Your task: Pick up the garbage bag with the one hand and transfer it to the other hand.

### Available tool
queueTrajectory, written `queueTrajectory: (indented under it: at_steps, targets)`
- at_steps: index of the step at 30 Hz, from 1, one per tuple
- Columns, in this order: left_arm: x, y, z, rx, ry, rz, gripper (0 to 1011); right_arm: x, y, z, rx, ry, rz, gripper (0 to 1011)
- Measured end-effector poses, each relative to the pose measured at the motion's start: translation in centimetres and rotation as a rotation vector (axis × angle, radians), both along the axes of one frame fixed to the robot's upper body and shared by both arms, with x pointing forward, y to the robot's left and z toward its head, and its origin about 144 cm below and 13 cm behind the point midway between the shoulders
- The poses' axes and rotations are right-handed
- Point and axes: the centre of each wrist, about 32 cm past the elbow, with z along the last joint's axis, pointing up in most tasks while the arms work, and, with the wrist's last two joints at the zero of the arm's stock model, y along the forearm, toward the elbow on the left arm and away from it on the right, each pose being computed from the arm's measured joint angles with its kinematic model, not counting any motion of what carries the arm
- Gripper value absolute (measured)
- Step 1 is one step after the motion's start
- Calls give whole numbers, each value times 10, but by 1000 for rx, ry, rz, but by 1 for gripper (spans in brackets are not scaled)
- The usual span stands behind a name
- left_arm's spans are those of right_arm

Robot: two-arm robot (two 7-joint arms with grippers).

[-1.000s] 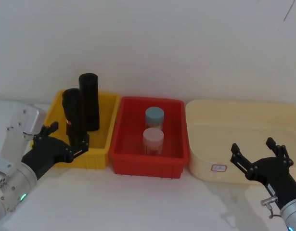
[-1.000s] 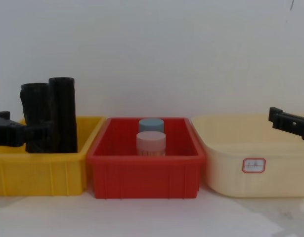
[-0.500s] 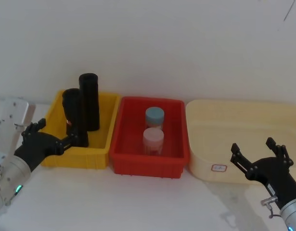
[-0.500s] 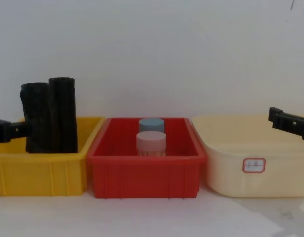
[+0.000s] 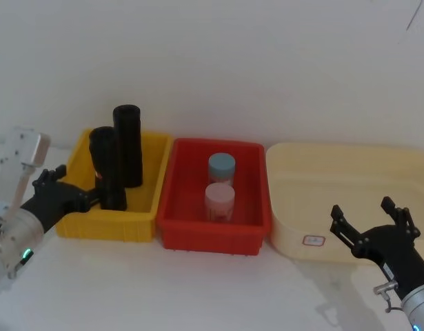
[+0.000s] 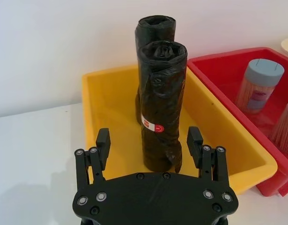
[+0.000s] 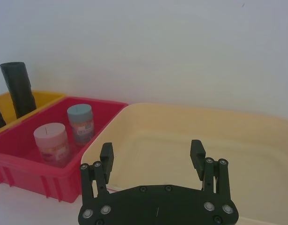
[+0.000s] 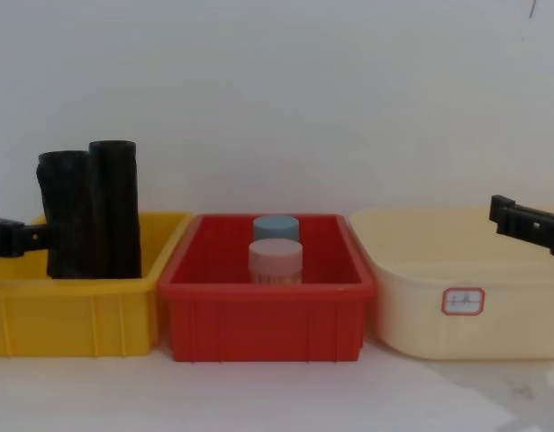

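The garbage bag (image 5: 104, 165) is the front crinkly black roll standing upright in the yellow bin (image 5: 108, 226). The left wrist view shows it lumpy, with a white and red label (image 6: 160, 103). My left gripper (image 5: 94, 199), on the arm with the green ring, is open at the bin's left side. Its fingers (image 6: 102, 143) point toward the bag's lower part without touching it. In the chest view this left gripper (image 8: 38, 237) comes in low beside the garbage bag (image 8: 68, 211). My right gripper (image 5: 362, 210) hangs open in front of the cream tub, holding nothing.
A taller crinkly black roll (image 5: 127, 143) stands just behind the bag in the same bin. The red bin (image 5: 212, 238) in the middle holds a blue-lidded jar (image 5: 221, 166) and a pink-lidded jar (image 5: 219, 198). A large cream tub (image 5: 349, 172) sits at the right.
My left gripper has drawn back to the left, away from the bag's base. The bag, the bins and my right gripper have stayed where they were.
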Motion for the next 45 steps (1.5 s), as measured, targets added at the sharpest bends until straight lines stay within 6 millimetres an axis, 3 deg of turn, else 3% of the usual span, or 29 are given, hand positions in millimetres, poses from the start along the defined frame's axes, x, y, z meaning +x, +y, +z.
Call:
queueTrajectory:
  at_steps: [14, 45]
  targets:
    - [30, 13, 0, -3, 25, -120, 1000, 0, 0, 0, 0, 0, 0, 1001]
    - [71, 24, 15, 12, 110, -234, 1000, 0, 0, 0, 0, 0, 0, 1001]
